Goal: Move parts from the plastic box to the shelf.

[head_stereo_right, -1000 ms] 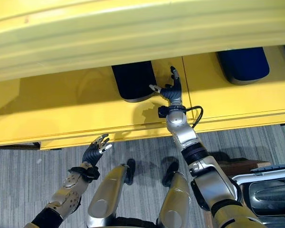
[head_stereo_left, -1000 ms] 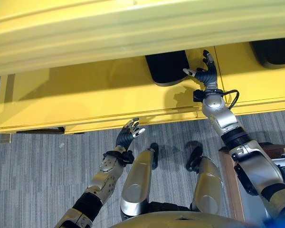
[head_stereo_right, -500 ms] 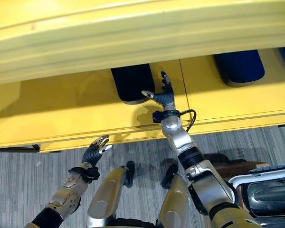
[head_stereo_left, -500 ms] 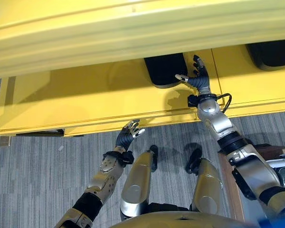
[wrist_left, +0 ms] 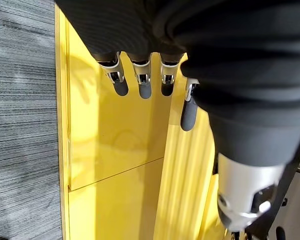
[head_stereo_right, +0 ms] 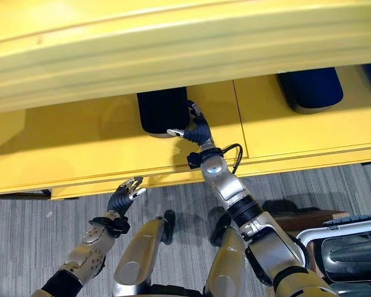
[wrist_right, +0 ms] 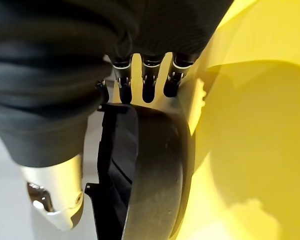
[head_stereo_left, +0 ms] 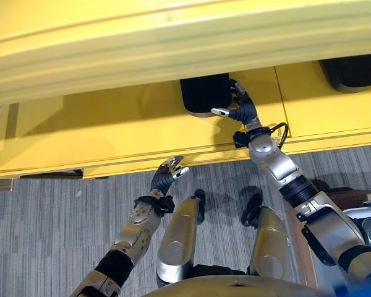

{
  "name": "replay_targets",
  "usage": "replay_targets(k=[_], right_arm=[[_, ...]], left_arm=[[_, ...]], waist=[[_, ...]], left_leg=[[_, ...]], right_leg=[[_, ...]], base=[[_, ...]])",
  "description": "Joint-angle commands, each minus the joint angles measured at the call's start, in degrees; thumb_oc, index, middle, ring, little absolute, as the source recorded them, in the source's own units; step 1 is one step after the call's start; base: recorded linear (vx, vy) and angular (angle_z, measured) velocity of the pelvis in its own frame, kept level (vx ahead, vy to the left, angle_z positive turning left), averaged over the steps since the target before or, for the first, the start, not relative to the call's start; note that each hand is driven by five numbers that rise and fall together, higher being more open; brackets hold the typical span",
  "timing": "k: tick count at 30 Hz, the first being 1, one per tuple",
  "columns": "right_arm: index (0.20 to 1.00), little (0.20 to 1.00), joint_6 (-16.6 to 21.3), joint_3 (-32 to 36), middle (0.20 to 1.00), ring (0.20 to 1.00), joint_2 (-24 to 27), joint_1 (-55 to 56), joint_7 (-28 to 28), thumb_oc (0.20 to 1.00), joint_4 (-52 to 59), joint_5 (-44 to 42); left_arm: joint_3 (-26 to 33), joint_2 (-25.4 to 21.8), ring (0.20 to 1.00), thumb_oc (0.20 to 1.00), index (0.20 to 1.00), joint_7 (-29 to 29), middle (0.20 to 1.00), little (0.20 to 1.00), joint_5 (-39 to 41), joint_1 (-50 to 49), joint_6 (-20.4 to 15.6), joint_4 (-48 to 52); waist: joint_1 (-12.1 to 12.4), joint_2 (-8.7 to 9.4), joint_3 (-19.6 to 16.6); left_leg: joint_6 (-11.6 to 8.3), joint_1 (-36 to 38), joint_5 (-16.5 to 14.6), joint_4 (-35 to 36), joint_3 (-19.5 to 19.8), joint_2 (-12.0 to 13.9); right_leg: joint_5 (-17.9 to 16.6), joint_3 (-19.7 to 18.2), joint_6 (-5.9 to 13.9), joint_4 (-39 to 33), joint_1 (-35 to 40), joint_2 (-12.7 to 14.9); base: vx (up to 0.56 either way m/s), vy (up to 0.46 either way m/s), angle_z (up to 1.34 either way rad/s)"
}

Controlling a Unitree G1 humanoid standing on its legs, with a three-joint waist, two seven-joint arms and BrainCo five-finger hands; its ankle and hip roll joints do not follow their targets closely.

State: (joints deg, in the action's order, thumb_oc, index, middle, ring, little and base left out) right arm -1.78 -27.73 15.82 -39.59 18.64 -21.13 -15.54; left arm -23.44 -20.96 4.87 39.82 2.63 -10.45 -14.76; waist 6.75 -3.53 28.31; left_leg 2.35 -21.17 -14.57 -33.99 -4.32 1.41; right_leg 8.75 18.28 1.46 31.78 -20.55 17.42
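The right hand [head_stereo_left: 236, 110], fingers straight, touches the rounded black plastic part [head_stereo_left: 203, 94] lying on the yellow metal shelf [head_stereo_left: 111, 124]; placement looks nearly finished; next, withdrawing cleanly; left hand [head_stereo_left: 167, 175] relaxed, empty.

Silver-grey arms, dark ribbed wrist covers, dark-tipped silver fingers [wrist_left: 141, 82]

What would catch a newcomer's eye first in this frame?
The bright yellow shelf spans the scene, its upper level across the top. On its lower level a black part lies with the right robot hand against its edge. The left robot hand hangs open over the grey floor.
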Motion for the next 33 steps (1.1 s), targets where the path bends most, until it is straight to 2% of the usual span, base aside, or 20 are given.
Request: replay_targets(k=[1, 5, 9, 15, 16, 22, 27, 33], right_arm=[[1.0, 1.0, -3.8, -6.6, 1.0, 1.0, -6.9, 3.6, -5.6, 1.0, -4.4, -4.8], [1.0, 1.0, -4.1, -6.6, 1.0, 1.0, -7.1, 4.0, -7.1, 1.0, -3.6, -4.9], [1.0, 1.0, -4.9, -7.6, 1.0, 1.0, -7.7, 5.3, -3.2, 1.0, -1.0, -4.7], [1.0, 1.0, -0.9, -5.8, 1.0, 1.0, -7.3, 5.3, 8.6, 1.0, -2.0, -2.0], [1.0, 1.0, 3.0, -3.2, 1.0, 1.0, -6.7, 5.5, 12.1, 1.0, -3.4, 0.2], [1.0, 1.0, 7.1, 1.3, 1.0, 1.0, -5.2, 7.4, 17.1, 1.0, -1.3, 1.5], [1.0, 1.0, 9.5, 5.2, 1.0, 1.0, -4.1, 11.3, 18.3, 1.0, 1.9, 0.2], [1.0, 1.0, 8.4, 7.4, 1.0, 1.0, -3.4, 14.2, 18.6, 1.0, 4.2, 0.4]], left_arm=[[-1.2, -0.7, 1.0, 1.0, 1.0, -1.4, 1.0, 1.0, -1.3, -0.4, -3.9, 6.8], [-1.2, -0.9, 1.0, 1.0, 1.0, -1.2, 1.0, 1.0, -1.4, -0.4, -3.9, 7.1], [-1.5, -0.8, 1.0, 1.0, 1.0, -0.6, 1.0, 1.0, -2.0, -0.6, -3.7, 7.6], [-1.7, -0.4, 1.0, 1.0, 1.0, 0.4, 1.0, 1.0, -1.8, -0.2, -4.1, 7.7], [-1.5, 0.2, 1.0, 1.0, 1.0, 1.0, 1.0, 1.0, -1.9, 0.0, -4.5, 7.4], [-1.2, 1.0, 1.0, 1.0, 1.0, 2.4, 1.0, 1.0, -1.7, -0.1, -5.0, 7.6], [-0.9, 1.8, 1.0, 1.0, 1.0, 3.2, 1.0, 1.0, -1.3, -0.6, -5.8, 7.6], [-0.6, 2.3, 1.0, 1.0, 1.0, 3.4, 1.0, 1.0, -1.1, -1.2, -6.4, 7.3]], waist=[[3.8, -0.75, 1.5], [3.8, -0.68, 1.5], [3.5, -0.56, 1.5], [2.9, -0.63, 1.5], [2.4, -0.72, 1.5], [0.9, -0.66, 1.5], [-0.8, -0.52, 1.5], [-2.1, -0.4, 1.5]], left_leg=[[2.1, 2.4, 2.6, 6.1, -7.3, 4.0], [2.04, 2.4, 2.7, 6.2, -7.3, 4.0], [2.1, 2.5, 2.6, 6.2, -7.5, 4.0], [2.1, 2.6, 2.6, 6.5, -7.8, 4.1], [2.11, 2.8, 2.7, 6.8, -7.9, 4.2], [2.08, 3.1, 2.6, 7.1, -8.6, 4.2], [2.08, 4.4, 2.6, 7.9, -9.4, 4.3], [2.08, 5.5, 2.6, 8.2, -10.1, 4.5]], right_leg=[[4.4, 0.9, 0.75, 6.5, 2.7, 0.1], [4.2, 1.0, 0.86, 6.3, 2.8, 0.1], [4.1, 0.9, 0.98, 6.2, 2.8, 0.1], [4.0, 0.5, 0.92, 5.9, 2.7, -0.1], [3.5, 0.2, 0.91, 5.6, 2.4, -0.1], [3.0, -0.8, 1.07, 4.1, 2.3, -0.5], [2.7, -1.6, 1.09, 3.1, 2.8, -0.9], [3.1, -2.4, 0.94, 3.0, 3.3, -1.3]], base=[[0.0, 0.0, 0.0], [0.0, 0.0, 0.0], [0.0, 0.0, 0.0], [0.0, 0.0, 0.0], [0.0, 0.0, 0.0], [-0.01, 0.017, 0.0], [0.0, 0.01, -0.01], [0.01, -0.001, -0.08]])
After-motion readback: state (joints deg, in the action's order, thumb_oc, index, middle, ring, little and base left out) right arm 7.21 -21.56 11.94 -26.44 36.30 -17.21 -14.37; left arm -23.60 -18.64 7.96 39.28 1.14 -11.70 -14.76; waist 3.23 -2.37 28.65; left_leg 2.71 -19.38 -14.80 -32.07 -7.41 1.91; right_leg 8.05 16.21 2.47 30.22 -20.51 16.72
